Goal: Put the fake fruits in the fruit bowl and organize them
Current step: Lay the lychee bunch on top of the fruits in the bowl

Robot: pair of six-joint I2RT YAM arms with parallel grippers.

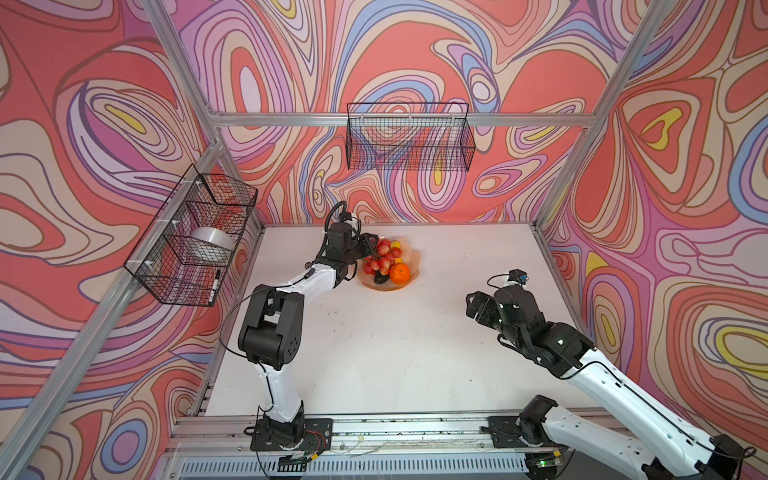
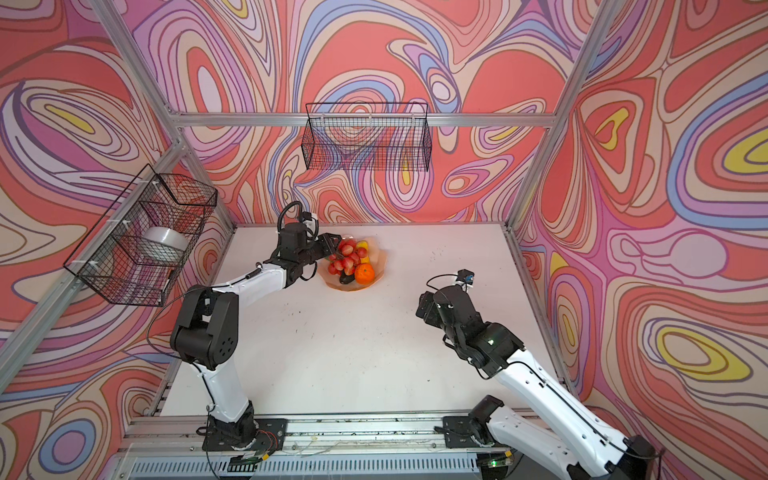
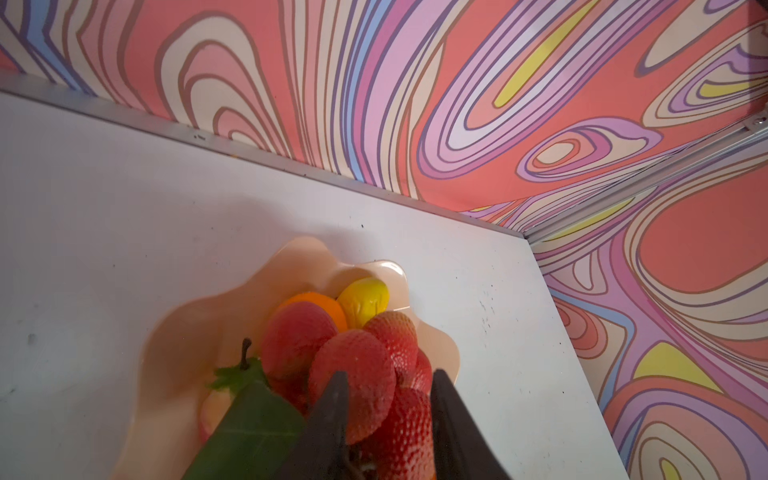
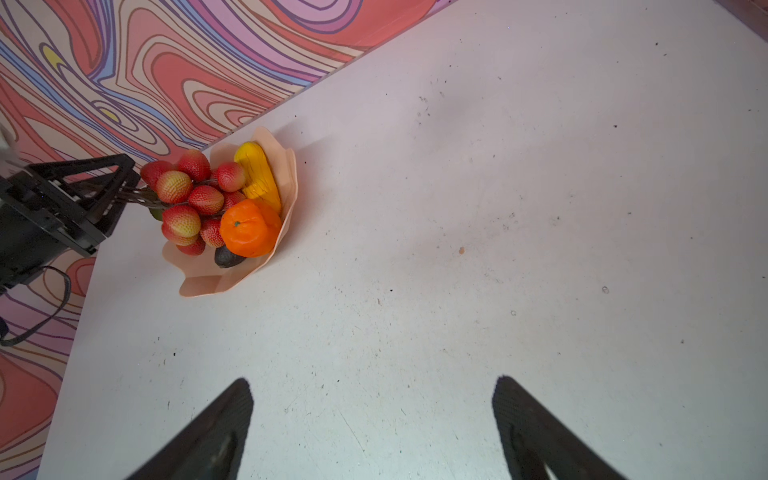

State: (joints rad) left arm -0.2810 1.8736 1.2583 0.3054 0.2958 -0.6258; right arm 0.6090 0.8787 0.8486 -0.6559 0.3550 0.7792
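The right wrist view shows the gourd (image 4: 259,174) at full length in the fruit bowl (image 4: 208,286); the left wrist view shows only its yellow end. The grape bunch (image 4: 195,199) lies across the bowl, its stem pointing over the rim into the left gripper (image 4: 133,185), whose fingers stand parted. The right gripper (image 4: 372,382) gapes wide, well apart from the bowl.

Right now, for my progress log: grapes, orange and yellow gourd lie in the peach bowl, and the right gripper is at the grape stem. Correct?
Wrong arm: the left gripper is at the stem of the grapes; the right gripper hangs open over bare table, as the right wrist view shows. The orange, yellow gourd and peach bowl are as stated.
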